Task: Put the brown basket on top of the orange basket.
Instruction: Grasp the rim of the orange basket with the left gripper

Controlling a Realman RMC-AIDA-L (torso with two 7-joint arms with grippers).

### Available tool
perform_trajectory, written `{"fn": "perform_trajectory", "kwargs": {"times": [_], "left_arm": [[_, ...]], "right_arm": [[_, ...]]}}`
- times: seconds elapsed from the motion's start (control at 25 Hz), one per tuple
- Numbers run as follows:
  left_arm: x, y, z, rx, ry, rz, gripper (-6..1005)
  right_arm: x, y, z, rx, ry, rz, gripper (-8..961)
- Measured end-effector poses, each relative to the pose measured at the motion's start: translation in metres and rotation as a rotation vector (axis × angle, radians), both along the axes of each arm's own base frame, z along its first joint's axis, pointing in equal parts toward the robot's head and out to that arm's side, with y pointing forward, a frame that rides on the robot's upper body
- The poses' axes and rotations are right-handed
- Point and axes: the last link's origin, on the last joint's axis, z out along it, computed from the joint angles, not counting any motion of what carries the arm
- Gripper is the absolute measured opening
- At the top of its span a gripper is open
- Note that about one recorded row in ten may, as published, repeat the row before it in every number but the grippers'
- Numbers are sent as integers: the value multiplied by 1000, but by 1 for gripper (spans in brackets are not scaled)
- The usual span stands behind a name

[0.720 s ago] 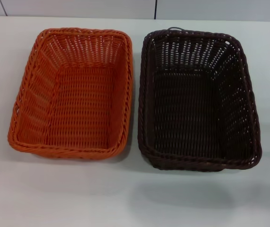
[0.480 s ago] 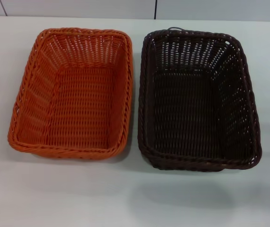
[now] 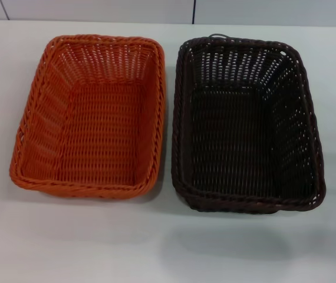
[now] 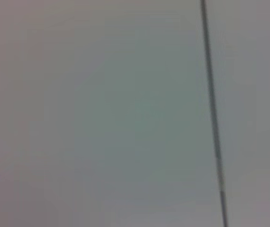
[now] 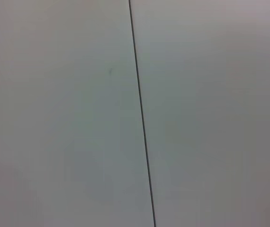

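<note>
Two baskets lie side by side on the white table (image 3: 168, 247), and neither pincer appears in any view, so whether the left or right one is released, clenched or grasping anything cannot be told. No arm shows in the head view either, so the baskets cannot be placed relative to the pincers.

Nearest the camera is a bare strip of tabletop. Beyond it, the brown basket (image 3: 247, 124) sits on the robot's right and the orange basket (image 3: 91, 115) on its left. Both rest upright on the table with their open tops facing up and their long sides running away from the camera. Their inner long rims lie just beside each other, with only a narrow gap between them. Nothing lies inside either one. A small dark loop (image 3: 216, 36) shows at the brown basket's far rim. Farther back, the table ends against a pale wall (image 3: 97, 9) crossed by dark vertical seams.

Only the head view shows the baskets. The left wrist view shows a plain pale surface with one dark line (image 4: 213, 113) across it, and the right wrist view likewise shows a pale surface with a thin dark seam (image 5: 142, 118).
</note>
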Motion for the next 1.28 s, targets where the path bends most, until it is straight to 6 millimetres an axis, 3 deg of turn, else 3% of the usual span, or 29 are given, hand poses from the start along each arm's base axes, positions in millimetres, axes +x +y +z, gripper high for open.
{"fn": "perform_trajectory", "kwargs": {"times": [0.08,0.12,0.24,0.28,0.44,0.48,0.6,0.8,0.92,1.28], "left_arm": [[20,17,17,-80,8,24,833],[20,17,17,-80,8,24,833],[50,29,34,-193,7,80,833],[67,30,39,-255,8,109,832],[86,27,43,-320,11,142,832],[107,22,45,-426,-7,193,832],[123,18,45,-513,-41,222,832],[134,9,36,-640,-77,247,832],[138,-1,21,-738,-151,236,832],[125,-5,-6,-829,-182,278,831]], "right_arm": [[0,0,-1,-6,-1,-2,728],[0,0,-1,-6,-1,-2,727],[1,-1,-1,-10,-2,-6,725],[2,-2,-2,-12,-3,-10,724],[3,-1,-3,-23,-1,-15,722],[4,1,-4,-32,0,-18,721],[4,2,-5,-38,1,-19,719],[5,3,-6,-49,2,-25,716],[6,3,-6,-50,2,-30,714],[6,3,-5,-51,3,-32,708]]}}
